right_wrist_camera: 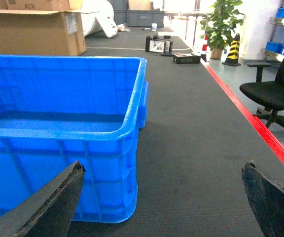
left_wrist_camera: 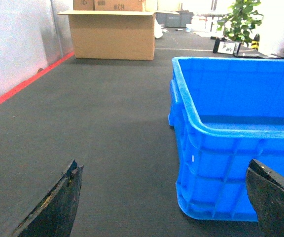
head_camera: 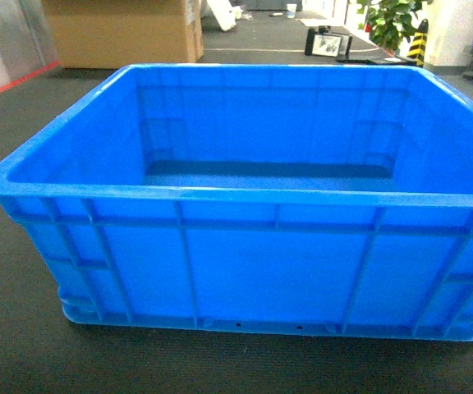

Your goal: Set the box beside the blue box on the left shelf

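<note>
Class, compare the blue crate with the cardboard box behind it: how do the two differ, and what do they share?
The blue crate is glossy ribbed plastic; the cardboard box is plain brown card. The blue crate stands close in front of the robot; the cardboard box stands far back near the wall. The blue crate has a thick fixed rim, the cardboard box loose top flaps. Both are rectangular, open-topped and rest on the dark tabletop.
</note>
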`<state>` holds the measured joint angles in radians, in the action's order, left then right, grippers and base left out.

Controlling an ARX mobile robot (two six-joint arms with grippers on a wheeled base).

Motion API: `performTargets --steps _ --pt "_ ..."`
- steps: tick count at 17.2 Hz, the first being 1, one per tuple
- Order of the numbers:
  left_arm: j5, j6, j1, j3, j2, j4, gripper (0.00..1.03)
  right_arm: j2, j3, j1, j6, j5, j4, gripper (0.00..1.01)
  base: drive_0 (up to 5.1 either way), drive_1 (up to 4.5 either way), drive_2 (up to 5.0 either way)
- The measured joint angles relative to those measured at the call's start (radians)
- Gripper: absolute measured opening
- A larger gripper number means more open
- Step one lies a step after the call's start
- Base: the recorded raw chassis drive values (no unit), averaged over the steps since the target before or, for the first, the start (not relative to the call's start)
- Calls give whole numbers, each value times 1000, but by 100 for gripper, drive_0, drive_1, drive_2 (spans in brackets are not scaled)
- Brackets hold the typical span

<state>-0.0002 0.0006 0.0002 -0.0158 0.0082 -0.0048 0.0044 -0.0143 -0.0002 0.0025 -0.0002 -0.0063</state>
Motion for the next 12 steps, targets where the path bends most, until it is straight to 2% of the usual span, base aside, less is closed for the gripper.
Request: performTargets --steps 12 --pt "0 0 0 0 0 0 98 0 0 0 0 0 1 98 0 0 0"
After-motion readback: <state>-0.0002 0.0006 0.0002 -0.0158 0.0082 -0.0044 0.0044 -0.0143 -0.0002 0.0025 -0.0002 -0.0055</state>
